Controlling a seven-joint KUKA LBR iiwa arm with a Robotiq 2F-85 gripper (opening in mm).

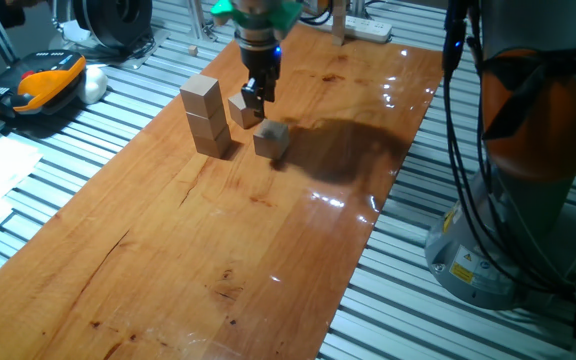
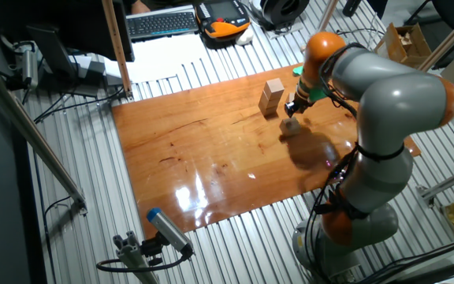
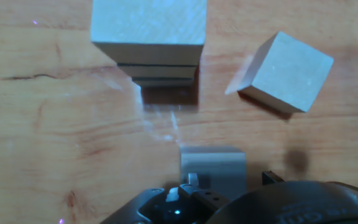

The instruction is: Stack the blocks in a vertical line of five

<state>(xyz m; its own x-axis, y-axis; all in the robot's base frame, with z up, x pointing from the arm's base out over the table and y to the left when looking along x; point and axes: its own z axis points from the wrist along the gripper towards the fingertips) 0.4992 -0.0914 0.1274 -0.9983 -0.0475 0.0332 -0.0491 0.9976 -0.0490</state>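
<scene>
Your hand (image 3: 213, 177) hung empty above a block (image 3: 212, 163); it looked light, hard and smooth, best pinched on flat sides.

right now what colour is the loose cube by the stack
Light tan, plain unpainted wooden cube; clearest in the hand view.

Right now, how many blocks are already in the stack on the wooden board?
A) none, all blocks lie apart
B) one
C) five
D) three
D: in the one fixed view the stack shows three cubes one on another, while a loose block lies on the board beside it and the hand is at another block.
</scene>
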